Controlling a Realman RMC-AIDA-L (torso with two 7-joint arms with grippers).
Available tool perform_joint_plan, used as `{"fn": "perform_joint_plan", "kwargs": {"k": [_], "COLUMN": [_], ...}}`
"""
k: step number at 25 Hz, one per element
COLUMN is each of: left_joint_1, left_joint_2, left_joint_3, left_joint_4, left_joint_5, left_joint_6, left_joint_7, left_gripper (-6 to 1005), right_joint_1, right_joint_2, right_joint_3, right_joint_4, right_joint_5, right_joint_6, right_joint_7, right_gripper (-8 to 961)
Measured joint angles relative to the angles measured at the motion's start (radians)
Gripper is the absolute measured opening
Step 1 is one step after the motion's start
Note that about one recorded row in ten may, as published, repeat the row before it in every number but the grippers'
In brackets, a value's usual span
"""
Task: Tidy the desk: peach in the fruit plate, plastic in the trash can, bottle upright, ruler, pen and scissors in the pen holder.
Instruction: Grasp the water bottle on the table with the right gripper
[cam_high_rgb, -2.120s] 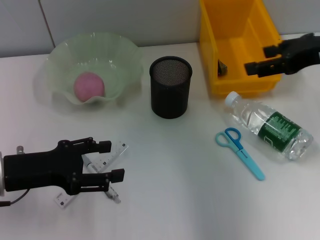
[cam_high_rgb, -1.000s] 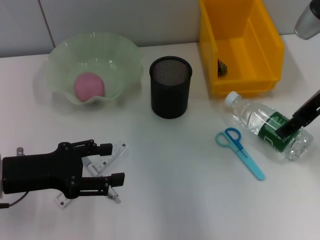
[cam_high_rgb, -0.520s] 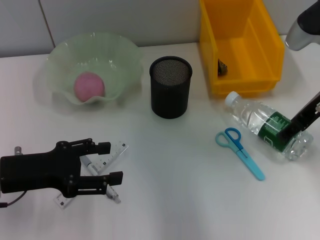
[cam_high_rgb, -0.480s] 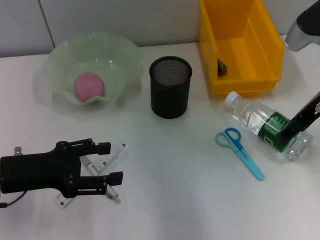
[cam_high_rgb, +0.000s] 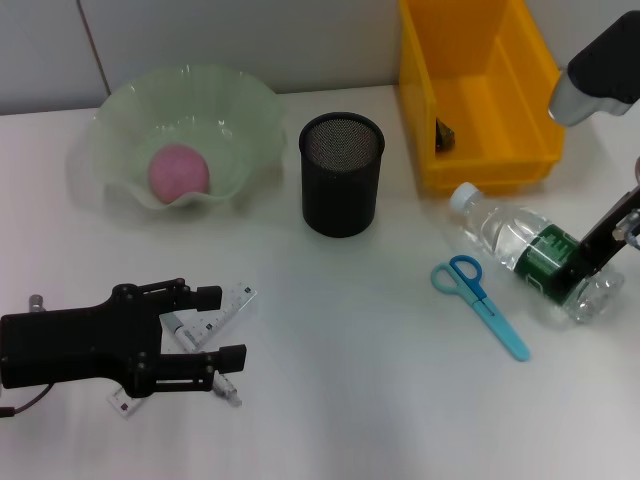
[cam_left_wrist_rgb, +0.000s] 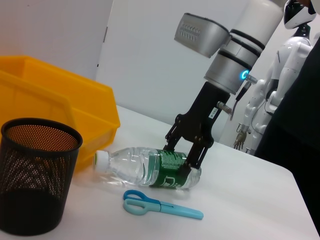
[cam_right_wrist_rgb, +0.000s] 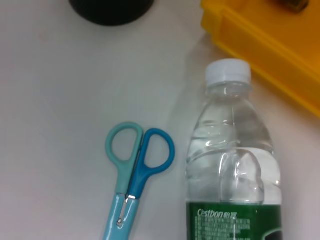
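On white desk (cam_high_rgb: 360, 350): clear ribbed bottle (cam_high_rgb: 530, 252), round mesh holder (cam_high_rgb: 342, 172).

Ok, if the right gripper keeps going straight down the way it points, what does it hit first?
The lying water bottle: the right gripper points down with open fingers straddling its green label, so the bottle body comes first, then the table.

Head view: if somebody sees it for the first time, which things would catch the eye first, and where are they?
Probably the bright yellow plastic bin at the back right, with the clear water bottle with a green label lying on its side before it and the right gripper open astride its label. Next, the pink peach in the pale green wavy glass bowl at the back left, and the black left gripper open over a white ruler at the front left.
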Motion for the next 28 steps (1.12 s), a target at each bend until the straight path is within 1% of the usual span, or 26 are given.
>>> {"fn": "perform_joint_plan", "kwargs": {"k": [13, 28], "left_joint_1": [-0.003, -0.006], "left_joint_2": [-0.002, 0.0], "left_joint_3": [-0.001, -0.001], "left_joint_4": [0.001, 0.002], "left_joint_5": [0.0, 0.0], "left_joint_6": [-0.001, -0.001], "left_joint_7": [-0.003, -0.005], "left_gripper": [847, 847], "right_joint_1": [-0.009, -0.006], "right_joint_2": [0.003, 0.003], "right_joint_3": [-0.011, -0.013], "right_joint_4": [0.107, 0.133], "right_joint_5": [0.021, 0.046], "right_joint_6": [0.118, 0.139], "right_joint_7": [0.004, 0.003], "right_gripper": [789, 786]}}
